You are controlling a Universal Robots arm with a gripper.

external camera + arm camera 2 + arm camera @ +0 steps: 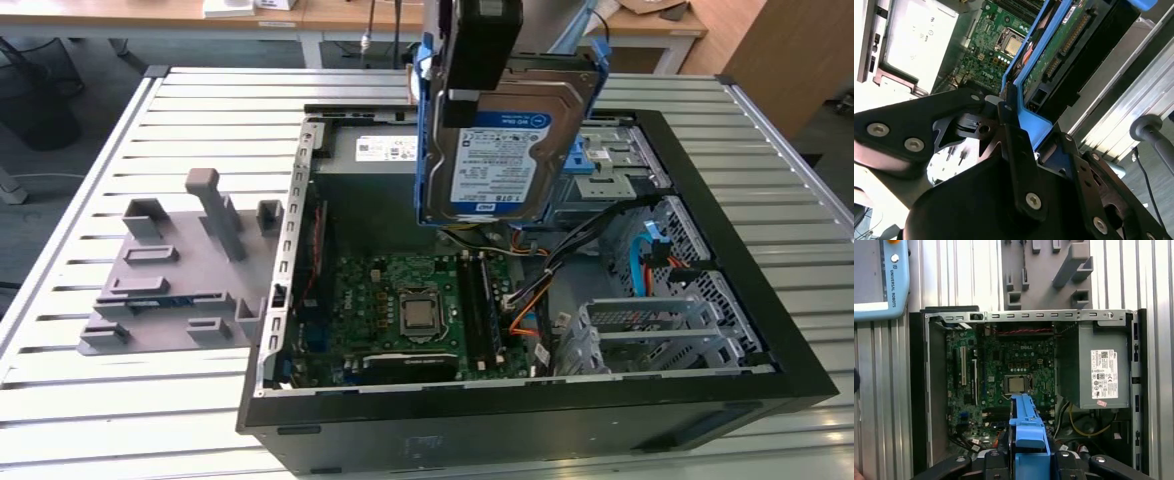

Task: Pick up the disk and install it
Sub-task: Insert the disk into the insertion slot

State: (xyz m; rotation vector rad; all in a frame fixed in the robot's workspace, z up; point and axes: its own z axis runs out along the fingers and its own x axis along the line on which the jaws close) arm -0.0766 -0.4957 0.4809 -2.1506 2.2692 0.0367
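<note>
The disk (pixel 501 150) is held on edge above the open computer case (pixel 534 425)
A silver body, blue-and-white label and blue plastic frame are seen; the frame's upper edge is clamped by the gripper (pixel 470 95), over the motherboard (pixel 400 310)

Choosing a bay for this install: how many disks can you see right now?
1. The disk hangs upright in the gripper, jaws shut on it, above the open computer case. Another may be hidden in the drive cages.

silver metal disk (pixel 501 160), glossy blue plastic frame (pixel 427 140), ribbed matt metal table (pixel 134 420)
</note>
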